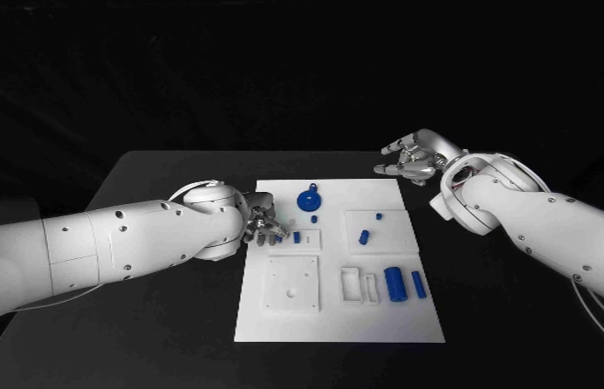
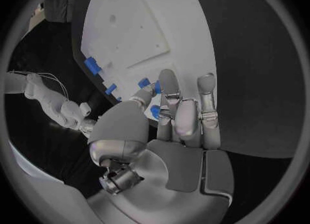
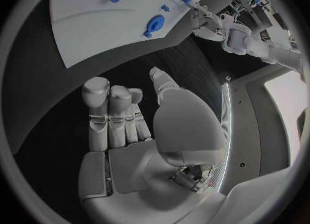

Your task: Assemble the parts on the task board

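The white task board [image 1: 339,319] lies in the middle of the black table. On it are a round blue disc [image 1: 308,201], a small blue peg [image 1: 296,238] in a square socket, several small blue pieces such as one at mid-board [image 1: 362,236], and two blue cylinders [image 1: 394,283]. My left hand [image 1: 262,225] hovers at the board's left edge, fingertips just short of the small peg, a small blue piece held between thumb and index finger. In the left wrist view my left hand [image 2: 177,126] has its thumb and index finger closed in a pinch, and a blue piece [image 2: 155,111] shows behind the thumb. My right hand [image 1: 413,157] hangs empty beyond the board's far right corner.
A raised white square plate [image 1: 292,289] and a white slotted block [image 1: 359,284] sit on the near half of the board. Bare black table [image 1: 504,319] lies on both sides. In the right wrist view my right hand [image 3: 129,115] is over bare table beside the board [image 3: 97,22].
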